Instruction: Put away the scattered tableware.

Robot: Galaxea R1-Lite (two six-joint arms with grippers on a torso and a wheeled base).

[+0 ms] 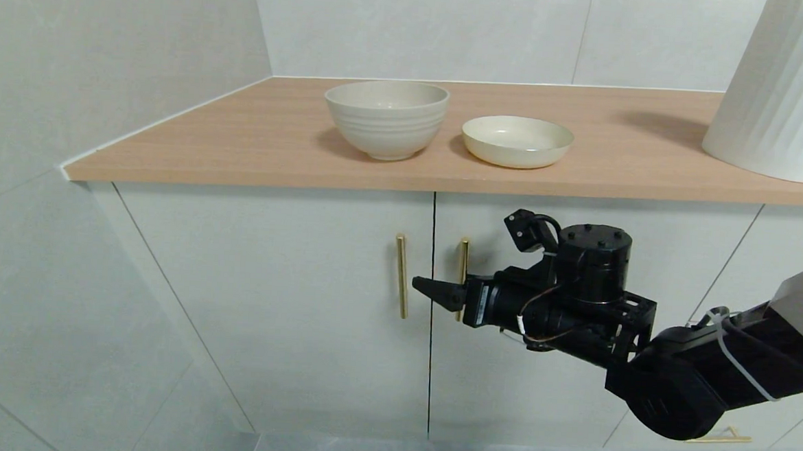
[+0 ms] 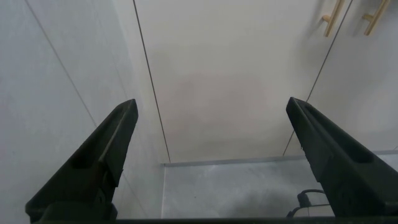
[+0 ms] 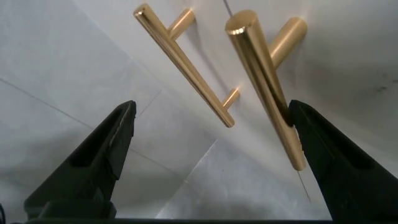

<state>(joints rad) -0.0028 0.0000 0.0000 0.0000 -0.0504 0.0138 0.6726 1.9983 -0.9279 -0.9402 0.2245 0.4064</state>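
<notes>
Two cream pieces of tableware stand on the wooden counter (image 1: 254, 142): a deep ribbed bowl (image 1: 385, 118) and, to its right, a shallow dish (image 1: 517, 141). Below the counter my right gripper (image 1: 439, 293) is level with the two gold door handles, its tips in front of the seam between the cabinet doors. In the right wrist view this gripper (image 3: 211, 155) is open, and the nearer handle (image 3: 264, 81) sits between its fingers, close to one finger (image 3: 323, 155). The farther handle (image 3: 186, 62) lies beyond. My left gripper (image 2: 211, 155) is open, low before the left cabinet door.
Both cabinet doors are closed; the left door's handle (image 1: 402, 277) and the right door's handle (image 1: 463, 270) flank the seam. A tall white ribbed vessel (image 1: 787, 87) stands at the counter's right end. A tiled wall (image 1: 71, 98) borders the left side.
</notes>
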